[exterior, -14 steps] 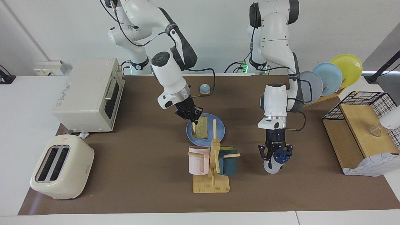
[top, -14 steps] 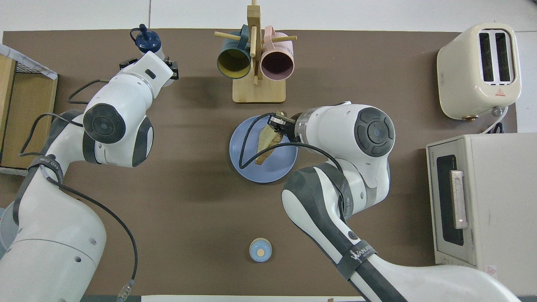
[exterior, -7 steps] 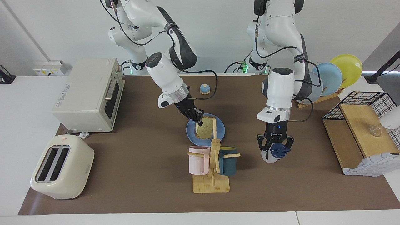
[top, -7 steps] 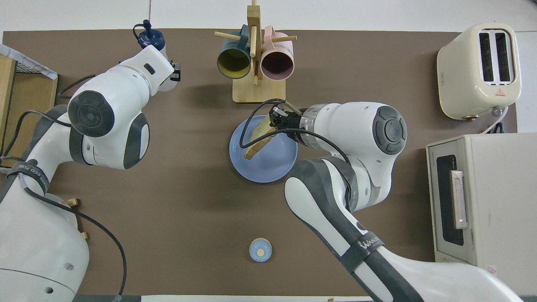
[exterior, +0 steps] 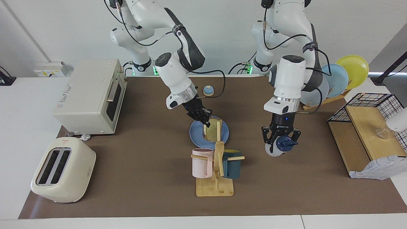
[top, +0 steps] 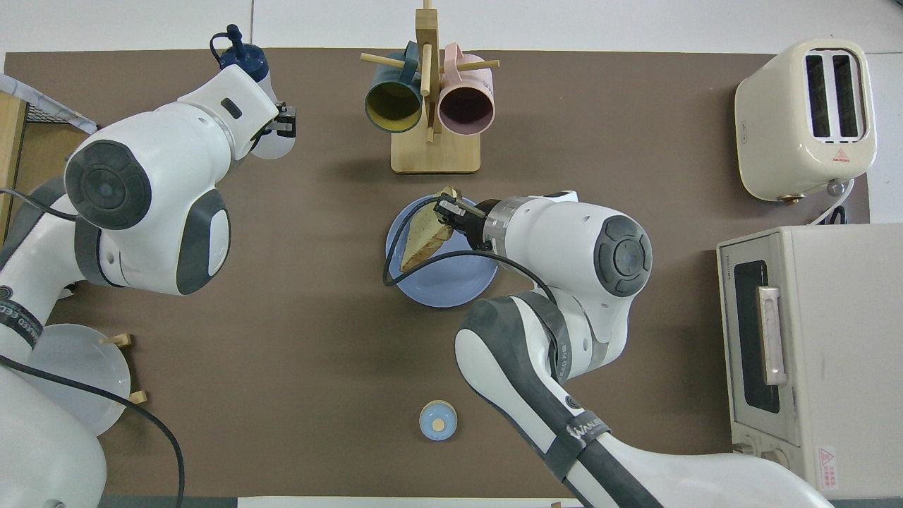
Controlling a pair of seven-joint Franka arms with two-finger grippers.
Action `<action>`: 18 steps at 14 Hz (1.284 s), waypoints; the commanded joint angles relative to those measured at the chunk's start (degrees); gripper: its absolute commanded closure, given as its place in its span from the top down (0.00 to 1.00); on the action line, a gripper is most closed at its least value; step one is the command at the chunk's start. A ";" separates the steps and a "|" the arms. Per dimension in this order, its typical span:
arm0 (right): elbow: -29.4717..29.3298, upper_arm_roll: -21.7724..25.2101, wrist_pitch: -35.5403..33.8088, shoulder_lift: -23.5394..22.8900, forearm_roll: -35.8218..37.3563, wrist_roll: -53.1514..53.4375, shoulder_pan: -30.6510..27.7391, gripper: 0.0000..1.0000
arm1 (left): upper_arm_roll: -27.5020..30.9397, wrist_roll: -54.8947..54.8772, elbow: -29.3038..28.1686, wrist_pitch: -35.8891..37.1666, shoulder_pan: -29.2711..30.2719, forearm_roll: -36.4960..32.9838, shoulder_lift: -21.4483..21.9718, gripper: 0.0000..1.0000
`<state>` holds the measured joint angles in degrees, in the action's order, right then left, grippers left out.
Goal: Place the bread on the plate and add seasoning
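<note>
Since a second ago the left gripper has lifted the seasoning off the mat and now holds it in the air over bare table toward the left arm's end, fingers clamped round the one whitish bottle's body, well below its navy cap. The right gripper has shifted a little toward the left arm, fingers closed on a corner of the single slice of bread, which hangs tilted over the one blue plate, its lower edge at or near the plate; whether it touches cannot be told. Two mugs, one pink and one dark teal, hang on the mug tree, which stands farther from the robots than the plate. One bell sits nearer to the robots. Three plates stand in the rack. One toaster and one oven stand at the right arm's end.
</note>
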<state>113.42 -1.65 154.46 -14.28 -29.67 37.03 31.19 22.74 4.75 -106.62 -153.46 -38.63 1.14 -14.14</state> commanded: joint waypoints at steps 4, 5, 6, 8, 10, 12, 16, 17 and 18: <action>5.49 0.07 2.34 1.54 -1.36 -9.25 -1.04 0.00 | -0.41 -6.30 1.06 11.41 0.83 4.55 6.66 0.00; 6.54 0.15 2.60 1.80 -1.36 -10.39 -1.30 0.00 | -0.41 -9.03 1.76 14.21 1.45 5.88 7.45 0.00; 7.16 0.16 2.78 2.15 -1.36 -11.88 -2.09 0.00 | -0.41 -10.88 2.29 16.50 2.15 6.24 8.33 0.00; 7.34 0.16 2.78 2.15 -1.45 -12.60 -2.27 0.00 | -0.32 -12.21 2.30 19.15 2.51 6.33 10.09 0.00; 7.52 0.16 2.78 2.24 -1.36 -12.60 -2.27 0.00 | -0.32 -16.50 2.39 22.31 2.86 6.33 11.15 0.00; 7.61 0.33 2.95 2.24 -1.36 -12.69 -2.71 0.00 | -0.32 -20.29 2.30 25.12 2.95 6.33 12.29 0.00; 9.53 0.24 5.40 2.33 -1.36 -12.95 -3.58 0.00 | -0.32 -28.02 2.30 31.27 3.39 6.59 15.10 0.00; 10.41 0.16 6.72 2.50 -1.36 -13.04 -3.67 0.00 | -0.15 -30.04 2.30 32.51 3.47 7.20 15.63 0.00; 11.20 0.16 7.26 2.85 -1.36 -12.95 -3.76 0.00 | -0.15 -31.97 2.21 33.74 3.91 7.64 15.90 0.00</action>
<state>121.33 -0.91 159.37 -13.43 -29.68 26.20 28.18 22.84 -22.57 -104.47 -123.06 -35.84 7.07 0.19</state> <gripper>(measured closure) 0.925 0.564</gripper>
